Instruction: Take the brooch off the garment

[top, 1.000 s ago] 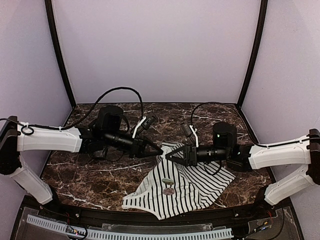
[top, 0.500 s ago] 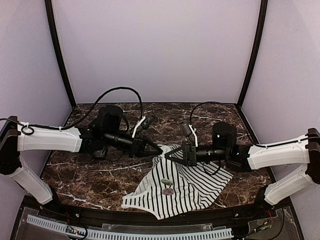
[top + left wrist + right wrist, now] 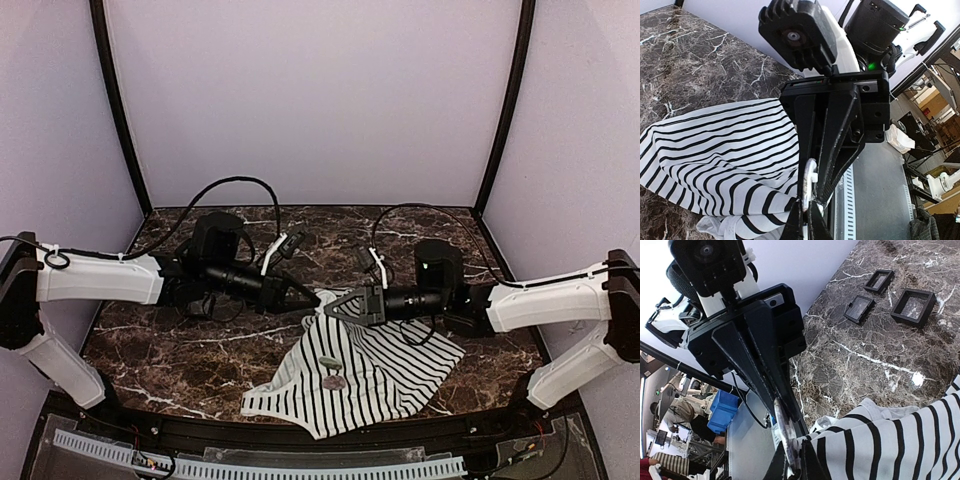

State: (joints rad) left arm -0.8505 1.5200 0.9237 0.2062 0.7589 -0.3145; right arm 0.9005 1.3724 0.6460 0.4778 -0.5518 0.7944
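The garment [image 3: 370,365], white with black stripes, lies on the marble table with its upper corner lifted between my two grippers. My left gripper [image 3: 316,298] is shut on that bunched corner [image 3: 715,145] right beside the brooch. The brooch [image 3: 811,177] is a thin pale disc seen edge-on. In the right wrist view the brooch [image 3: 784,432] runs down between my right gripper's [image 3: 793,444] fingers, which are shut on it. The striped fabric [image 3: 900,440] hangs just right of those fingers. The two grippers meet tip to tip [image 3: 322,311].
Two small oval pieces [image 3: 330,361] [image 3: 337,381] sit on the flat part of the garment. Three small black boxes [image 3: 879,281] [image 3: 859,308] [image 3: 912,306] stand on the marble behind the left arm. Cables loop above both wrists. Purple walls enclose the table [image 3: 180,350].
My right gripper has closed its jaws on the brooch and slid slightly left toward the left gripper. The garment's upper corner shifted a little left with it.
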